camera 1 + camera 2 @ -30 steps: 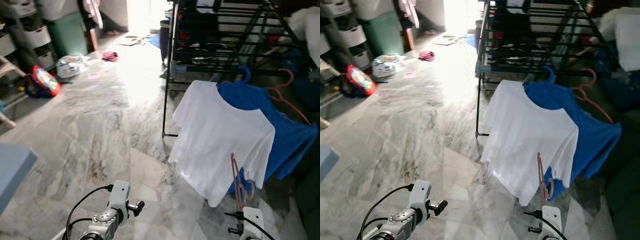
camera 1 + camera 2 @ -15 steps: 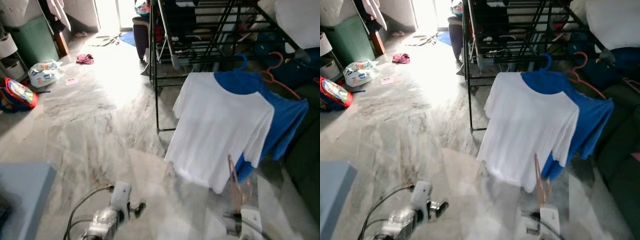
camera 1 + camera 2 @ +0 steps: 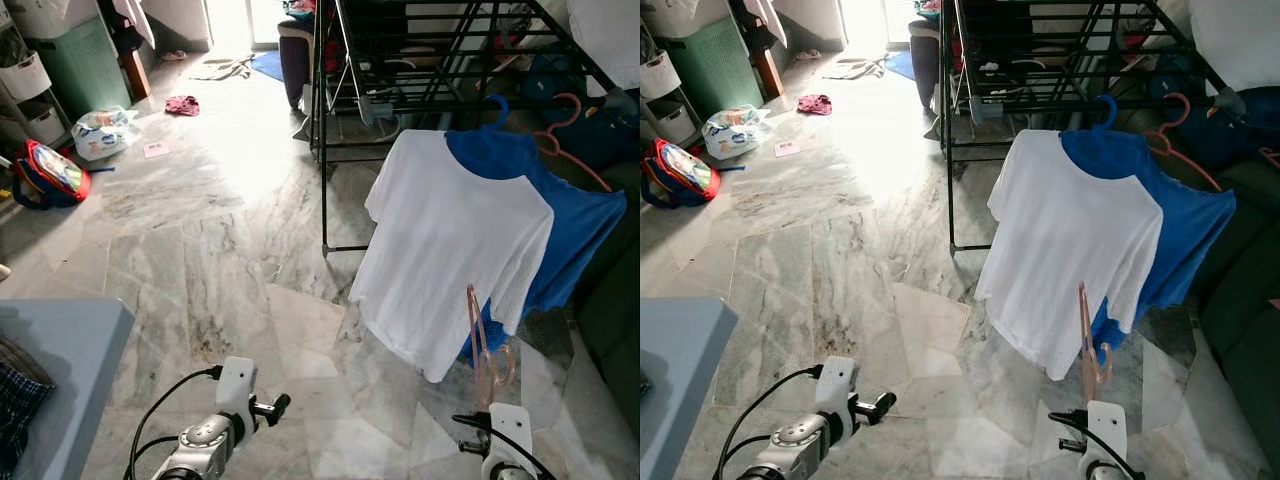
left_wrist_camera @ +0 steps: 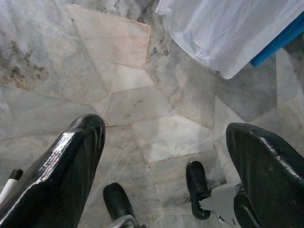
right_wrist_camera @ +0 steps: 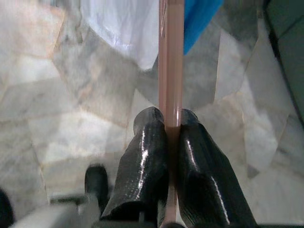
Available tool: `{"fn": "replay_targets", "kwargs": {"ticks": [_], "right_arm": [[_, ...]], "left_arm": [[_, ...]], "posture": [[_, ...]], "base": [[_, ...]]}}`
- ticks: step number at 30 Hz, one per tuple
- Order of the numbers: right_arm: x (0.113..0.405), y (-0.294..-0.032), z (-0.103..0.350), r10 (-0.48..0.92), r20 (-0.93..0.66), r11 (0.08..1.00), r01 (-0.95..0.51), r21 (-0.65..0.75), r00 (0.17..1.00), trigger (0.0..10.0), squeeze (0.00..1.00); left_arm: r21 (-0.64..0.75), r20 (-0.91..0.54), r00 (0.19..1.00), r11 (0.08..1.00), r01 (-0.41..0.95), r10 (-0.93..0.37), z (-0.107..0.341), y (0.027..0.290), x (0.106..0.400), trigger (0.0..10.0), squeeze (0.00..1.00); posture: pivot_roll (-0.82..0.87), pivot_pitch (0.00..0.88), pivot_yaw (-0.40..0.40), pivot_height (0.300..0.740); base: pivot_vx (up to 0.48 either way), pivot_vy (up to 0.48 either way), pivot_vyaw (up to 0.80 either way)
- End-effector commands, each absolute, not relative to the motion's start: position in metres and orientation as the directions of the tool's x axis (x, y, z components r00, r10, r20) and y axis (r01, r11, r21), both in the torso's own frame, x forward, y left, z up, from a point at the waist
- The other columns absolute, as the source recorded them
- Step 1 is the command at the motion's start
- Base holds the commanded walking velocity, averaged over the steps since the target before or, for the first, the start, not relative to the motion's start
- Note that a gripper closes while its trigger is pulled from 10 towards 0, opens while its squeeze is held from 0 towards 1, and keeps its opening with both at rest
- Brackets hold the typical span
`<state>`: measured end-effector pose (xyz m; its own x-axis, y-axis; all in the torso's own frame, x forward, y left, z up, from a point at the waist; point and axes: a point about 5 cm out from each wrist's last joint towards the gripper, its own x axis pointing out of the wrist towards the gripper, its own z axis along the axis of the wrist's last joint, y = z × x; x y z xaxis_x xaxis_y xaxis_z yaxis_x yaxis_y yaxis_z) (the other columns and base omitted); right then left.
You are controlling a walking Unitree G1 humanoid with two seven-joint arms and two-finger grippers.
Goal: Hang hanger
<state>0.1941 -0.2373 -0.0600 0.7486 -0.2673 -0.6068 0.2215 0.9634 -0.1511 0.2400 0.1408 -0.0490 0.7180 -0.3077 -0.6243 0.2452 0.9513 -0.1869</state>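
Camera has swung back left, drying rack (image 3: 440,60) now more centred; right gripper (image 5: 172,142) clamped on pink hanger (image 3: 478,340), held upright near white shirt (image 3: 450,240); left gripper (image 4: 166,156) spread wide, empty; rack within approach, hanging not yet done.

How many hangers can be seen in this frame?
3: a pink hanger clamped in the right gripper, a blue hanger on the rack carrying the shirts, and an orange hanger beside it. Others may be hidden.
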Motion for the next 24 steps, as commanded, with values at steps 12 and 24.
{"fn": "replay_targets", "kwargs": {"ticks": [12, 24], "right_arm": [[0.242, -0.211, -0.027, -0.048, -0.471, 0.997, 0.013, -0.077, 0.881, 10.0, 0.0], [0.252, -0.22, -0.013, 0.007, -0.482, 0.992, -0.066, -0.106, 0.876, 10.0, 0.0]], "left_arm": [[-0.212, -0.391, 0.813, 0.902, 0.377, -0.432, -0.004, 0.115, 0.286, 10.0, 0.0], [-0.224, -0.326, 0.817, 0.878, 0.423, -0.476, 0.006, 0.098, 0.291, 10.0, 0.0]], "posture": [[-0.13, 0.123, 0.008, 0.74], [-0.12, 0.123, 0.002, 0.74]], "base": [[0.382, 0.0, 0.0], [0.386, 0.0, 0.0]]}}
